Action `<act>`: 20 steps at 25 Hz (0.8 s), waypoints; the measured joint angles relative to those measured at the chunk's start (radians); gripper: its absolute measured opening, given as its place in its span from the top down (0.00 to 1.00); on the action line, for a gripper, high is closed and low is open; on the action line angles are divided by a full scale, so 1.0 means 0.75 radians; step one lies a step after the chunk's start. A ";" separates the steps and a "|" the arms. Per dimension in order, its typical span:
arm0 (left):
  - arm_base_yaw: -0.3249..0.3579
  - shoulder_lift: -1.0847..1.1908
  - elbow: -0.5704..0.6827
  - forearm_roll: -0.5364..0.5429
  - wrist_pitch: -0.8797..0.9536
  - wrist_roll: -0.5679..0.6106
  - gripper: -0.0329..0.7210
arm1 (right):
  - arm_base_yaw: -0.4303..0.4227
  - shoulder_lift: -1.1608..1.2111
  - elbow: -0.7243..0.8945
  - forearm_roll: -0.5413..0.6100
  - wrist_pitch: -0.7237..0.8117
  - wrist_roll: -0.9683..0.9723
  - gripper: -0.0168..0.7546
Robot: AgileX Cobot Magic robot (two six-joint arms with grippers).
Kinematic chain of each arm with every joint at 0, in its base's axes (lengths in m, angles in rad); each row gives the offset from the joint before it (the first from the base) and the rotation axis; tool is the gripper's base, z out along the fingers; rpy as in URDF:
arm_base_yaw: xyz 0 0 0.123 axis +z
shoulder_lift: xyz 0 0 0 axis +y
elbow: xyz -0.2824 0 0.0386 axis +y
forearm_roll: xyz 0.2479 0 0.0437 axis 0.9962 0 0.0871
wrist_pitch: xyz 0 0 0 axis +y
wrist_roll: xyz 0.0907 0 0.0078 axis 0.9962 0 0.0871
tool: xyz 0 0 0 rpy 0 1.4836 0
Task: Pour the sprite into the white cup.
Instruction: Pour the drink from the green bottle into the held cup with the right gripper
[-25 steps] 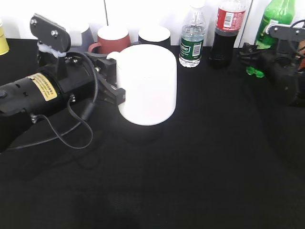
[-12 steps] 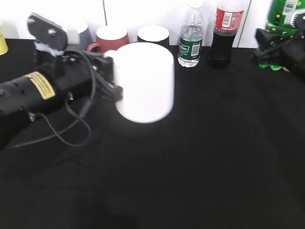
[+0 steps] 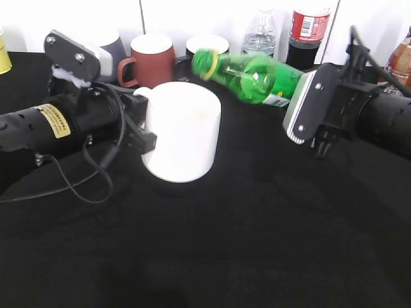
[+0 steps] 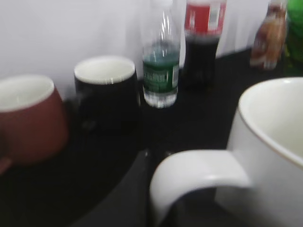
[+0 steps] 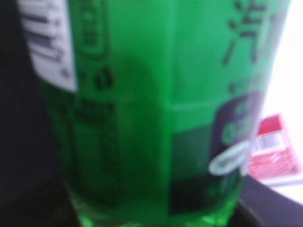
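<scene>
The white cup (image 3: 183, 138) is held up above the black table, left of centre. My left gripper (image 3: 142, 125) is shut on its loop handle (image 4: 196, 172). My right gripper (image 3: 302, 106) is shut on the base of the sprite (image 3: 250, 76), a bright-green bottle. The bottle is tipped almost level, with its capped neck pointing left, over the cup's far rim. The sprite fills the right wrist view (image 5: 156, 109), so the jaws are hidden there. The cup's pale inside (image 4: 279, 118) shows in the left wrist view.
At the back stand a grey mug (image 3: 109, 45), a red-brown mug (image 3: 152, 59), a dark mug (image 3: 207, 46), a clear water bottle (image 3: 260, 40) and a cola bottle (image 3: 306, 35). A brown bottle (image 3: 399, 58) is at the far right.
My right gripper has carried the sprite from the back right to the middle and tipped it over the cup. The cup and left gripper have shifted slightly left.
</scene>
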 joint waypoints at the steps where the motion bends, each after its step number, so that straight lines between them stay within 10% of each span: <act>1: 0.000 0.000 0.000 0.000 0.000 0.057 0.90 | 0.000 0.000 -0.008 0.002 0.000 -0.076 0.47; 20: 0.062 0.000 0.000 0.021 0.088 0.136 0.90 | 0.000 0.001 -0.192 -0.064 0.058 -0.520 0.49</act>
